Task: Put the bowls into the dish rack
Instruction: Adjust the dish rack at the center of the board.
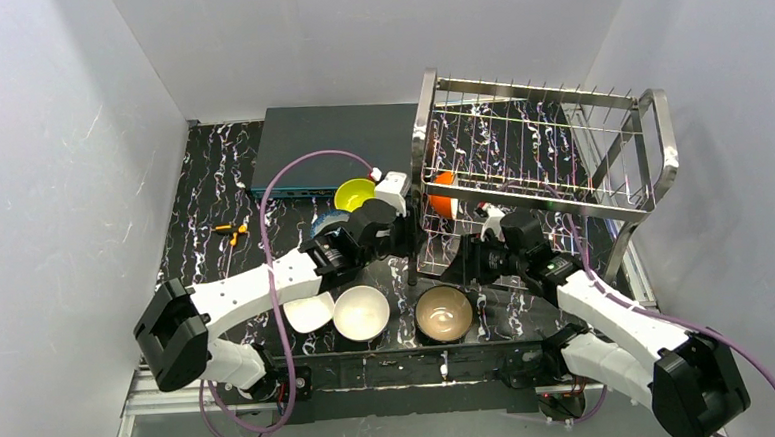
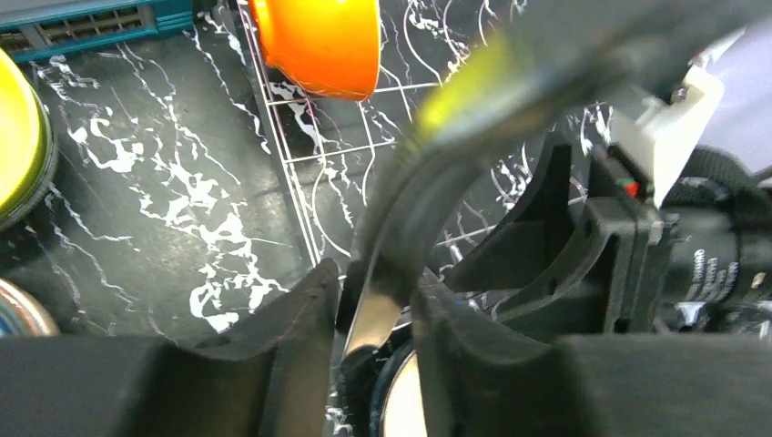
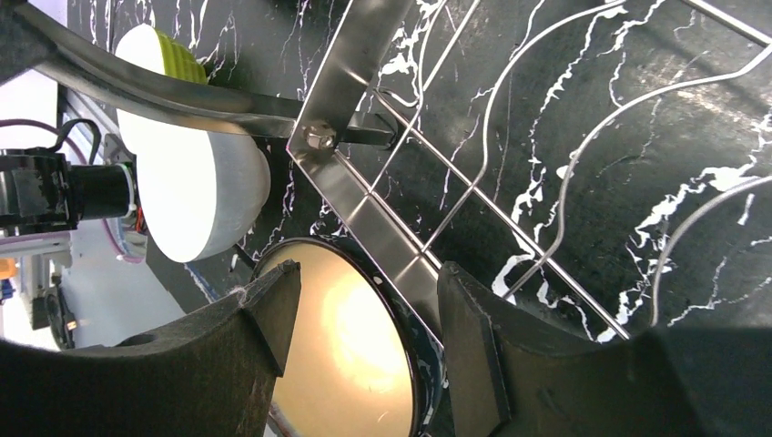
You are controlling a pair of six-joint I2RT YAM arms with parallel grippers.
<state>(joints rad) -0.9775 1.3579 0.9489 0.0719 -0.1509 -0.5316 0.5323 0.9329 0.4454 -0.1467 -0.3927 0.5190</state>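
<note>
At the front corner of the dish rack (image 1: 666,144)

Left gripper (image 2: 375,300): jaws narrow around its post; whether they pinch, I cannot tell. Right gripper (image 3: 369,300) gapes half-wide, empty, over a tan bowl (image 3: 337,346). One orange bowl (image 1: 443,193) sits in the lower tier.

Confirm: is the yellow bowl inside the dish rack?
No, the yellow bowl sits outside the dish rack, left of it, near the dark box.

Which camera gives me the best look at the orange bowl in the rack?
Left wrist: the orange bowl is close and sharp, cropped only at the top edge. Top external shows it small, behind wires of the dish rack. Right wrist misses it.
</note>
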